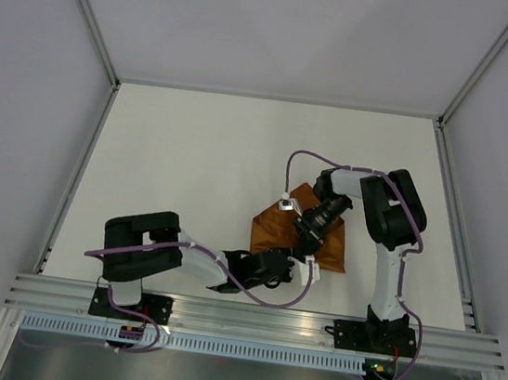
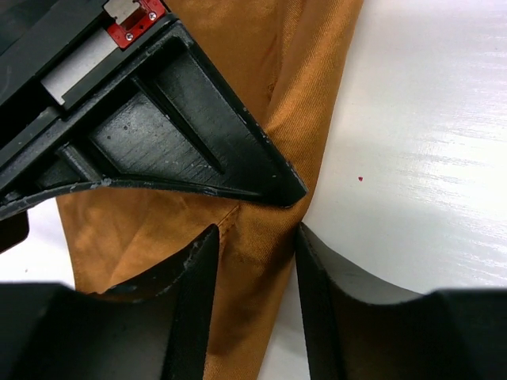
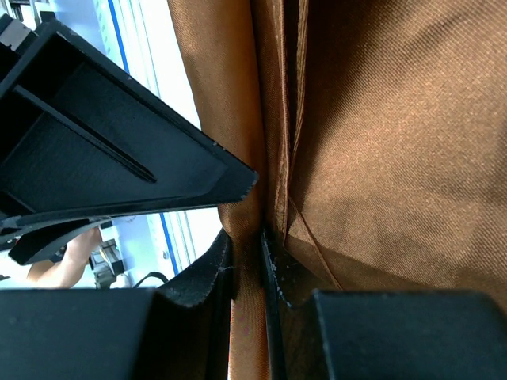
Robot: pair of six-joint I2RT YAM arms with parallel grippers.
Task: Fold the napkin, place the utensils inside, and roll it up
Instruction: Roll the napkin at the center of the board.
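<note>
Orange napkin half-folded; right gripper pinches its edge, left gripper gapes astride it; utensils unseen, rolling remains.

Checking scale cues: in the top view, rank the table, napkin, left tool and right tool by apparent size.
1. table
2. napkin, partly covered by the arms
3. left tool and right tool: they look alike, so unranked

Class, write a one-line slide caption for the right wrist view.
Right tool shut on a fold of the orange-brown napkin, seen close up.
</note>
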